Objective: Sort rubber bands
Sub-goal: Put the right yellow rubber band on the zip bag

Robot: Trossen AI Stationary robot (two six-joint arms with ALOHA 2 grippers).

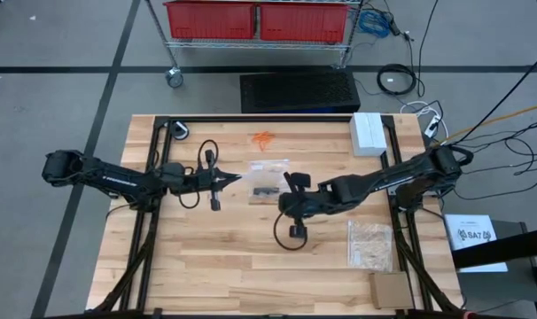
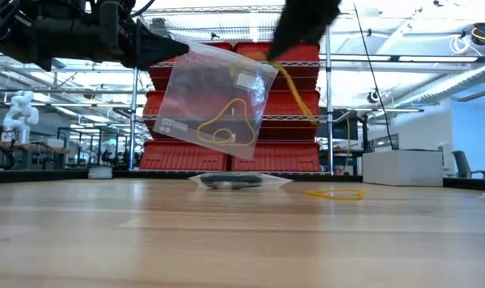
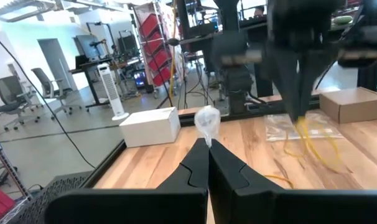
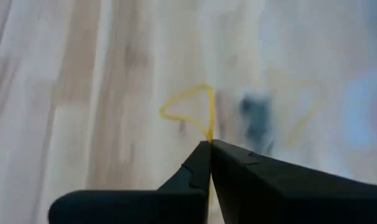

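At frame centre, a clear bag [image 2: 214, 100] is pinched by the clenched left gripper [image 1: 236, 180]; a yellow rubber band [image 4: 190, 107] is clamped by the closed right gripper [image 4: 208, 144].

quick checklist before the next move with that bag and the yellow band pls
1. Left gripper pinching the clear bag by a corner: ok, fingers shut on the plastic, bag hangs above the table.
2. Right gripper holding a yellow rubber band: ok, fingers shut on the loop.
3. Band fully inside the bag: cannot tell; in the low view the strand runs from the right gripper across the bag's top edge.
4. Bag mouth open enough: cannot tell.
5. Space below the hanging bag: not ok, a second bag with black bands lies on the table underneath.
6. Orange bands out of the way: ok, they lie apart near the table's far edge.
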